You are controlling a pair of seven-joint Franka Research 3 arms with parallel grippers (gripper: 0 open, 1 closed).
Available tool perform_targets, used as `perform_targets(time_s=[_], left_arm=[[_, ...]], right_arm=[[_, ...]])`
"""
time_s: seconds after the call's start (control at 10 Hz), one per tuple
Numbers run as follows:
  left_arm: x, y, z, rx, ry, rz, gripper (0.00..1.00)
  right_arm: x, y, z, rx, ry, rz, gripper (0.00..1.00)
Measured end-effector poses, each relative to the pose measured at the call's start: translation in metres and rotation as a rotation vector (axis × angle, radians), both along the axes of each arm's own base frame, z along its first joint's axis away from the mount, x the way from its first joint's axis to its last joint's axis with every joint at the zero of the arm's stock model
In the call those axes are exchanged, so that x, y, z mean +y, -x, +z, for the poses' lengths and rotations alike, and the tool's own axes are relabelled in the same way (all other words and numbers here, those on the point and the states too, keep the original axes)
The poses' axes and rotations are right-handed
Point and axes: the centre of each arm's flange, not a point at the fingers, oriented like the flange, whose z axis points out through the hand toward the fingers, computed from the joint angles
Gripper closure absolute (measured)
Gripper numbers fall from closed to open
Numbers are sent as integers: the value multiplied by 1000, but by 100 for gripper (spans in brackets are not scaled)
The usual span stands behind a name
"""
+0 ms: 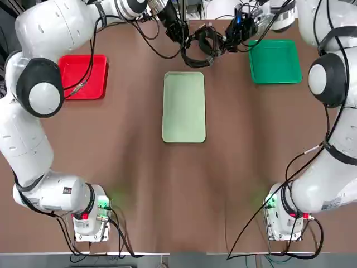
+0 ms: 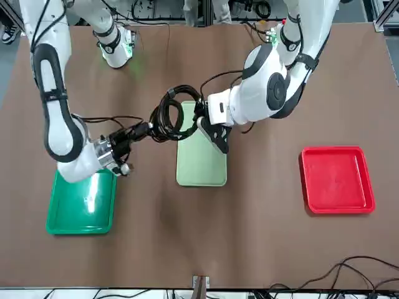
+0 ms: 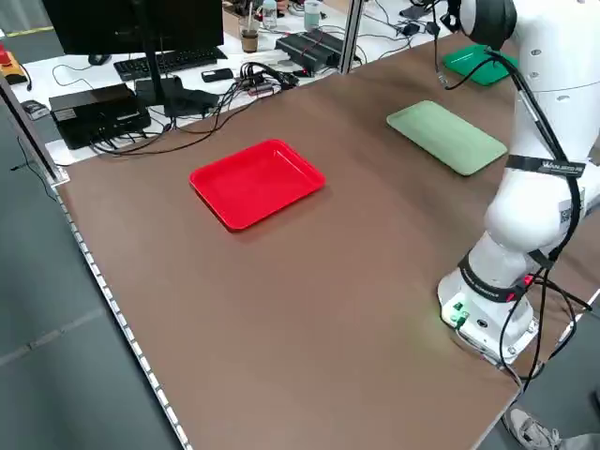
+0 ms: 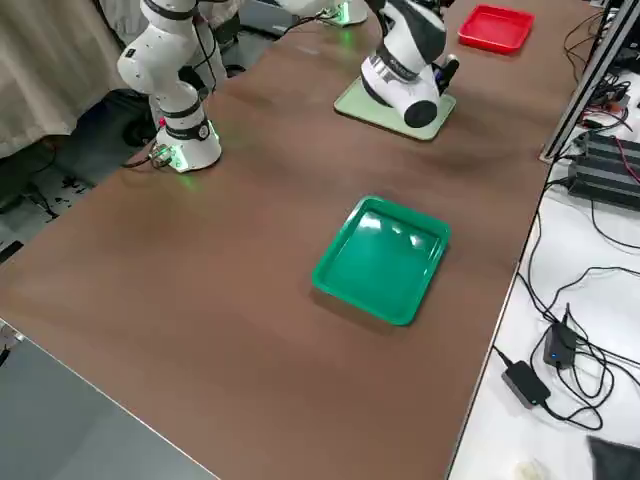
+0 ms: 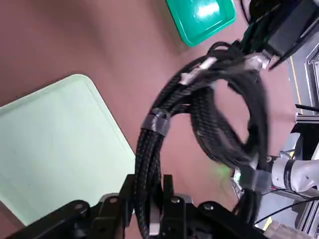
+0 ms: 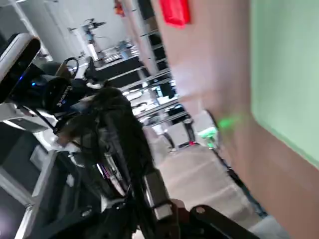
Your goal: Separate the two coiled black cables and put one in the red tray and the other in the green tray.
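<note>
While raised, the coiled cables [image 2: 167, 118] hang between both grippers [image 2: 209, 128].

- Tray [image 1: 184, 107], pale mint-green, rectangular, on the brown desk [image 1: 167, 195].
- Monitor [image 3: 141, 23], black, in front of a keyboard [image 3: 169, 62].
- Cup [image 3: 249, 37], near a bottle [image 3: 269, 14].

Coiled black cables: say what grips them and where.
The coiled black cables are held in the air: the left gripper is shut on bundled strands near a band, the right gripper on the loops' opposite side.
</note>
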Motion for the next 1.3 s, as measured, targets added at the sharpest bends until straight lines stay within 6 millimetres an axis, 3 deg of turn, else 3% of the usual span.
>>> perform_targets(time_s=[0.2, 0.3, 0.6, 0.8, 1.0, 1.3], left_arm=[[4, -3, 1, -7, -7, 2, 75], [8, -6, 0, -15, -20, 1, 75], [33, -18, -15, -15, -114, -14, 75], [80, -42, -28, -27, -202, 19, 75], [141, -61, -35, -44, -279, 84, 75], [252, -75, -51, -56, -377, 142, 75]], right_arm=[[-62, -19, 26, -61, 124, 3, 87], [-91, -22, 29, -71, 169, -7, 87], [-139, -25, 26, -121, 351, 29, 87], [-176, -42, 26, -249, 618, 29, 87], [-220, -63, 10, -391, 861, 6, 87], [-279, -81, -55, -480, 982, -22, 87]])
